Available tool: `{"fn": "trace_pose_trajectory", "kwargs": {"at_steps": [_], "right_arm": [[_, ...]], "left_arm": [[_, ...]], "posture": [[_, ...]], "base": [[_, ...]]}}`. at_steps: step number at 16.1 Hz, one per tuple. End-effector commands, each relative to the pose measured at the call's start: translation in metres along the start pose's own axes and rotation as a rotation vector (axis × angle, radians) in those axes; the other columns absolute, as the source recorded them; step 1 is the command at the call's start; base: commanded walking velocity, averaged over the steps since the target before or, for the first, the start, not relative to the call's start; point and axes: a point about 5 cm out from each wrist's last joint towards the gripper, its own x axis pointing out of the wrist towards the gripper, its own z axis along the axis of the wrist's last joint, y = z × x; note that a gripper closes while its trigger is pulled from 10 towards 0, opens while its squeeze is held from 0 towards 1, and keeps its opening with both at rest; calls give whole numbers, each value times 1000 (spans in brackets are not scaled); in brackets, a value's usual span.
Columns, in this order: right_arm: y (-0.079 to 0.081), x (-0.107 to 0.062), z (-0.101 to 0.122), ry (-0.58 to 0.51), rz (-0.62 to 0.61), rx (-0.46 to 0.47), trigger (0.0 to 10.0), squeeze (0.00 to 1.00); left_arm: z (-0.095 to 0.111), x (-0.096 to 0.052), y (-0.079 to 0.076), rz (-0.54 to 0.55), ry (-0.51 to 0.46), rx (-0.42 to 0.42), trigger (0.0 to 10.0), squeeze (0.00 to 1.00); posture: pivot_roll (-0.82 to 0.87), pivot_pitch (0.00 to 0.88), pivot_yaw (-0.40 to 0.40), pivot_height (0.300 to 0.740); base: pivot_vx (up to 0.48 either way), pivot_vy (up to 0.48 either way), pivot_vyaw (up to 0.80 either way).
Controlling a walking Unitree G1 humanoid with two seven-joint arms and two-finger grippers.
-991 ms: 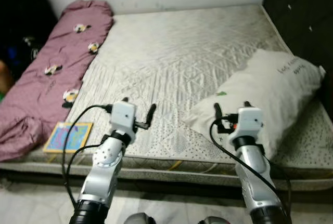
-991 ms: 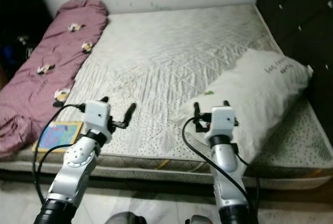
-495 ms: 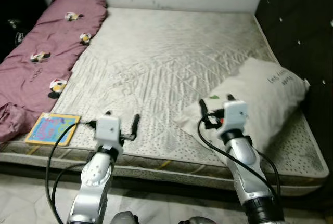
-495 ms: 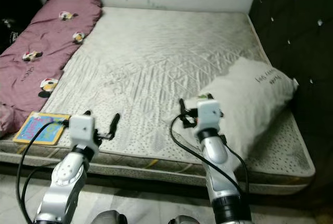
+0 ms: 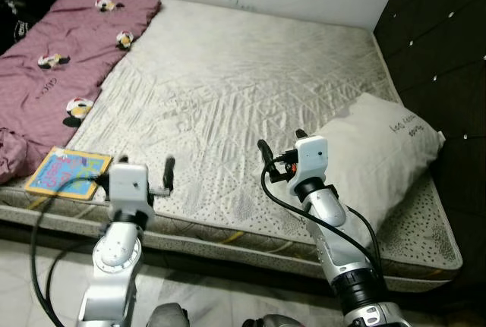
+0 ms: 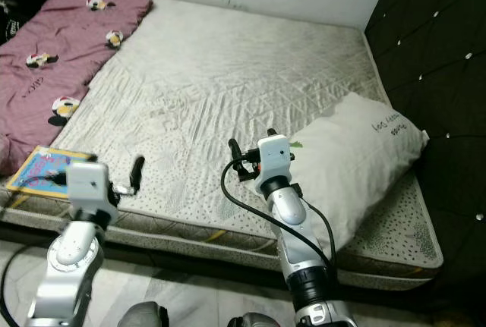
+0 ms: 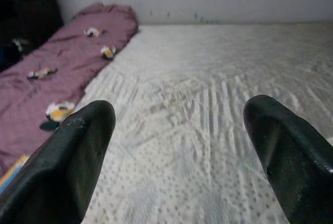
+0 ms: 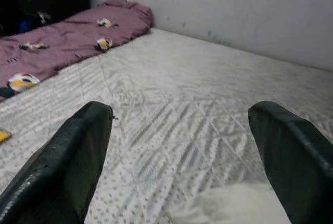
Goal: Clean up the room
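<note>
Compared with a second ago, the whole scene sits differently in the head views, so the camera has turned rather than the bedding: the pillow now lies at about 3 o'clock, the purple blanket at 10 o'clock, and both arms show further left. The left tool is held out level over the mattress's near edge at about 9 o'clock, its two black fingers spread wide with nothing between them. The right tool is held just right of the centre, likewise wide and empty, its fingers pointing across the quilted surface toward the far wall. Both seem carried raised and ready, as a robot approaching a job would, not yet committed to any one object. A colourful book lies flat on the near left corner of the mattress, just beside the blanket's crumpled end and near the left tool, at about its 9 o'clock, apart from it. The pillow lies askew against the dark headboard, its near corner just beside the right tool though not touching, as far as can be judged. The blanket is bunched in a long roll along the mattress's left side, which looks like the main thing to tidy.
</note>
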Motion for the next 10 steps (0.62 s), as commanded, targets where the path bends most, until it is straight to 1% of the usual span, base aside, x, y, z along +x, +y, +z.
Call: {"fn": "trace_pose_trajectory", "kwargs": {"at_steps": [1, 2, 3, 5, 6, 10], "right_arm": [[-11, -6, 2, -6, -41, 0, 10000, 0], [-17, -11, -1, 1, -75, -1, 10000, 0], [-21, -16, -3, 0, -100, -8, 10000, 0], [-22, -22, -5, 5, -119, -5, 10000, 0], [-24, -24, -6, 8, -136, 2, 10000, 0], [-25, -29, -13, 26, -150, 3, 10000, 0]], "left_arm": [[3, 2, 1, 1, -2, 5, 10000, 0], [-3, 2, 1, -6, 21, 8, 10000, 0], [-6, 4, -4, -29, 33, 7, 10000, 0], [-6, 4, -11, -69, 43, 2, 10000, 0], [-6, 4, -14, -81, 46, 2, 10000, 0], [-10, 3, -14, -93, 54, -23, 10000, 0]], "posture": [[65, 79, -80, 740], [54, 73, -70, 740], [41, 69, -56, 740], [21, 63, -28, 740], [20, 62, -28, 740], [22, 39, -10, 740]], "base": [[0, 0, 0], [0, 0, -669], [0, 0, -800], [0, 0, -800], [0, 0, -800], [0, 0, 0]]}}
